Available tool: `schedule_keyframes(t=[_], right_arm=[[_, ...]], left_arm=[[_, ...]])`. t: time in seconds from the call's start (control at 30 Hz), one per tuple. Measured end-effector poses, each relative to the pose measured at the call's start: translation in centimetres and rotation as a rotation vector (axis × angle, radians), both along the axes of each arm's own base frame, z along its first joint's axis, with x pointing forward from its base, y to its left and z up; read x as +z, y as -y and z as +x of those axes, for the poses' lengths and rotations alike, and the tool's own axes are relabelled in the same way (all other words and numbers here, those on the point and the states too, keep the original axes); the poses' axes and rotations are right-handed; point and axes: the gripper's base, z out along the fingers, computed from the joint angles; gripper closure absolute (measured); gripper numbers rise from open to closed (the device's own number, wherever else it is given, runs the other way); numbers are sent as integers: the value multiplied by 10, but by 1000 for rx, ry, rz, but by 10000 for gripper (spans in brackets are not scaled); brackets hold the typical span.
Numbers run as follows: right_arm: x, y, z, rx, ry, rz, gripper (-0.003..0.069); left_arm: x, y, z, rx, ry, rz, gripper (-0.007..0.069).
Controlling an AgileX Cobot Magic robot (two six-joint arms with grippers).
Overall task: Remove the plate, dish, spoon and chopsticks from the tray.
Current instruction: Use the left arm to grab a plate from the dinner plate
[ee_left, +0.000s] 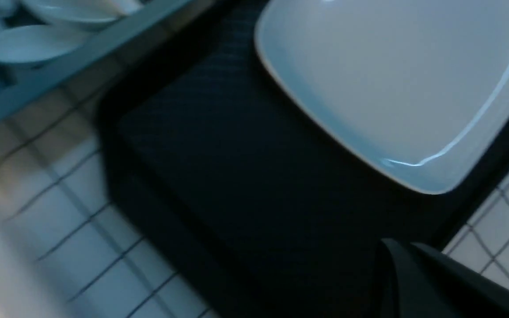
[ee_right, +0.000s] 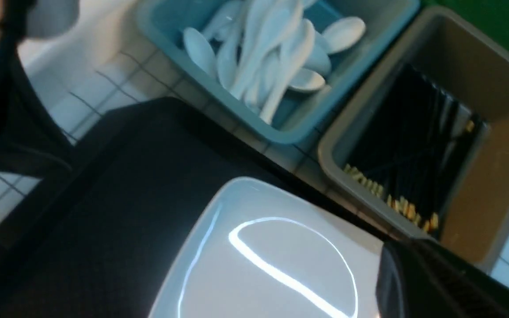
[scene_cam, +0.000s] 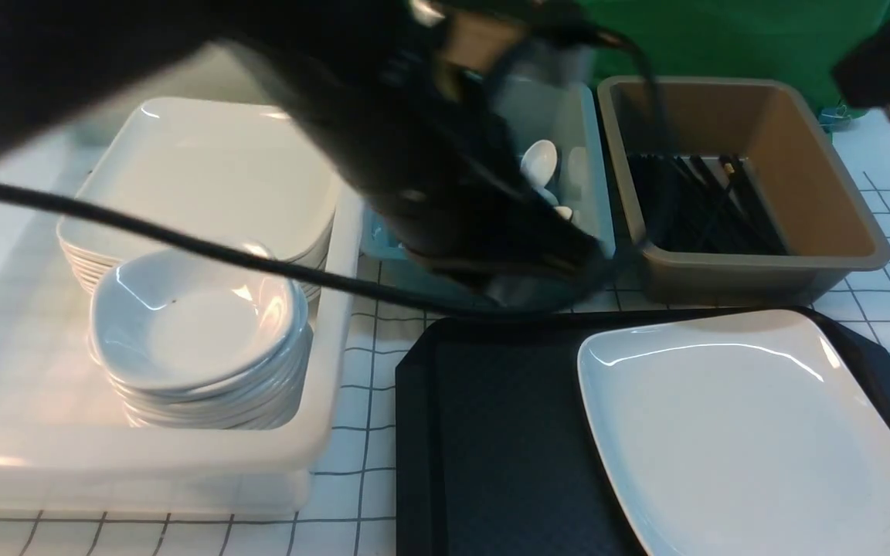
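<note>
The left arm [scene_cam: 429, 177] hangs high over the tray, left hand [ee_left: 418, 287] and right hand [ee_right: 431, 287] both clenched empty, so a clumsy grab could skid the plate [scene_cam: 746, 432], lying on the tray's right side, onto the desk [scene_cam: 368, 386].

tray [scene_cam: 491, 432], tubs [scene_cam: 723, 282] on gridded table [scene_cam: 368, 401]

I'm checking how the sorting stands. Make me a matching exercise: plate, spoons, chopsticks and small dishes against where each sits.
Things:
1. plate
2. spoons
3. chopsticks
4. small dishes

Places:
A. brown tub
B. white tub
C. tray
D. teal tub

Pairs: 1-C, 2-D, 3-A, 4-B
</note>
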Motion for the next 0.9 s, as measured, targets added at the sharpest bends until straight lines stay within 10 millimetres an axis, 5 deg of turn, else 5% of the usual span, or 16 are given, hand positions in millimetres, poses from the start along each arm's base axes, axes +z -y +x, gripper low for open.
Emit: schedule_keyframes(t=[0.17, 0.33, 0.63, 0.9], right_arm=[[-26, 26, -9, -109, -69, -18, 651], [-48, 47, -33, -183, -113, -9, 651], [-37, 59, -62, -227, -53, 71, 651], [-37, 60, -62, -226, -53, 72, 651]], left_arm=[[-33, 35, 31, -14, -26, -13, 597], [-87, 66, 66, -10, -48, 27, 428], [-153, 81, 99, 63, -7, 51, 90], [-183, 88, 109, 77, 13, 33, 61]])
